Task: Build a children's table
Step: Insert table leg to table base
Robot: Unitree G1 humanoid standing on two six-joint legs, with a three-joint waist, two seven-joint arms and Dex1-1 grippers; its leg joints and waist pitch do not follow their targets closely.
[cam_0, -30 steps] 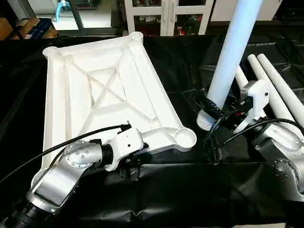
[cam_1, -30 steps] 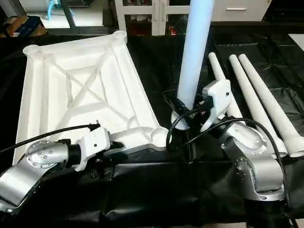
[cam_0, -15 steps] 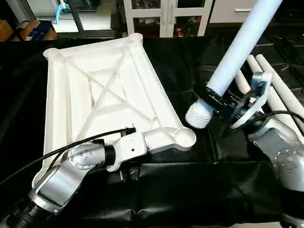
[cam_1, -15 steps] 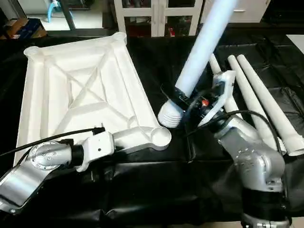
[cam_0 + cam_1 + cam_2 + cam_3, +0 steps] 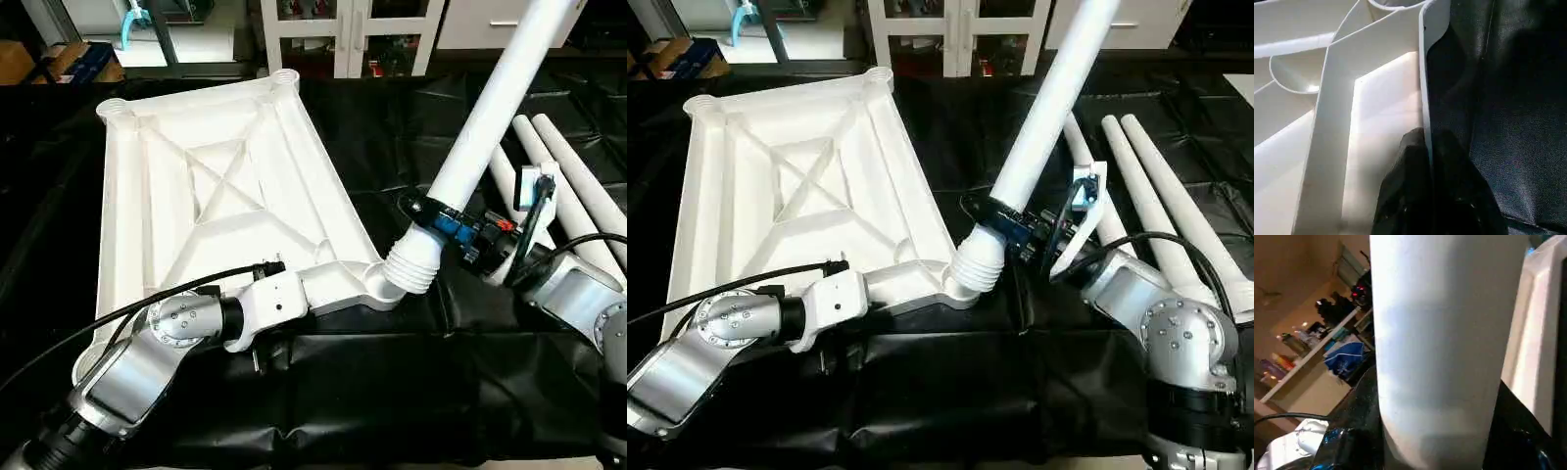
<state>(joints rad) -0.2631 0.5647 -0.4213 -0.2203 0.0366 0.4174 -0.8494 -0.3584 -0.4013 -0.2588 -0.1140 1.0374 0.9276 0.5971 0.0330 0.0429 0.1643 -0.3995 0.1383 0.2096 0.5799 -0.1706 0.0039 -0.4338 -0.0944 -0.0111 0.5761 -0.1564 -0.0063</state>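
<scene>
On black-draped worktop (image 5: 323,392), white table top (image 5: 196,186) lies ribbed side up. Left claw (image 5: 1425,161) pinches its near rim wall. Right claw (image 5: 446,220) grips tapered leg (image 5: 490,108) just above threaded end, tilted, tip at near corner socket (image 5: 377,284). Three spare legs (image 5: 1156,186) lie beside. Plastic likely light, stiff, slippery; low grip best.

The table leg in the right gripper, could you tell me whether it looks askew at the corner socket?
Yes. The leg held by the right gripper leans steeply, its ribbed end meeting the near corner socket of the tabletop at a slant, not upright. The left gripper pinches the tabletop's rim.
</scene>
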